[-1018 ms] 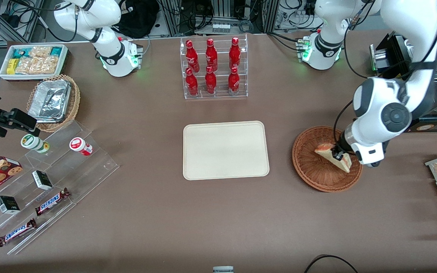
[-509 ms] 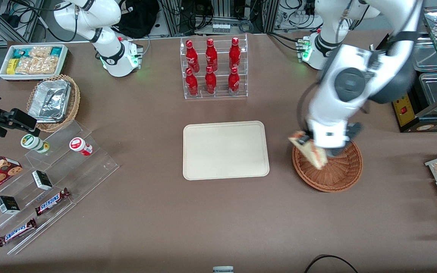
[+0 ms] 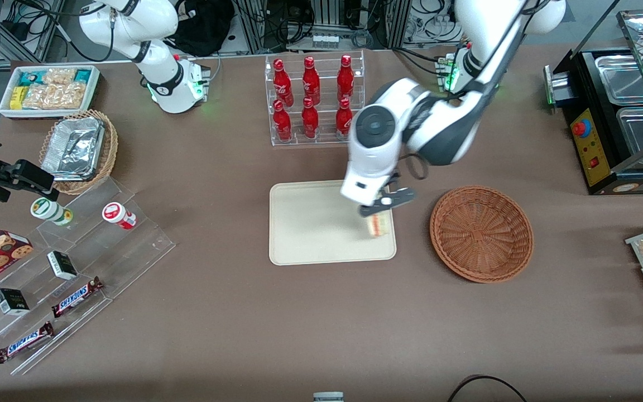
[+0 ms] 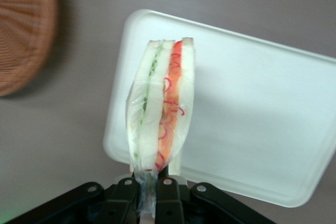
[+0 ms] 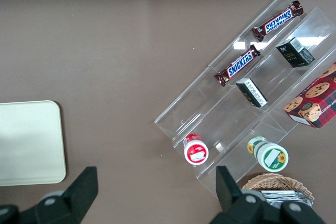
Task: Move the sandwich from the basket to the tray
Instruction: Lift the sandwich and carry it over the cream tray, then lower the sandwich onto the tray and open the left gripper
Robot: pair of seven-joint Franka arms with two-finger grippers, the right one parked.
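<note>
The gripper (image 3: 378,214) hung over the tray (image 3: 310,223) near its basket-side (image 3: 481,233) rim, fingers (image 4: 157,195) clamped on the upright sandwich (image 4: 161,106), red and green layers showing.

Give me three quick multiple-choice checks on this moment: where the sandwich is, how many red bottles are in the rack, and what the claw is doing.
1. Where is the triangular white-bread sandwich?
A. In the round reddish-brown wicker basket
B. Over the flat cream rectangular tray
C. On the bare table

2. How many red bottles stand in the clear rack?
A. Four
B. Six
C. Eight

3. What is the left arm's claw doing?
A. Shut on the sandwich
B. Open over the basket
C. Holding a bottle

Answers: 1 B, the sandwich hangs over the tray's basket-side end. 2 B, two rows of three. 3 A, the wrist view shows the sandwich pinched between the fingers.
</note>
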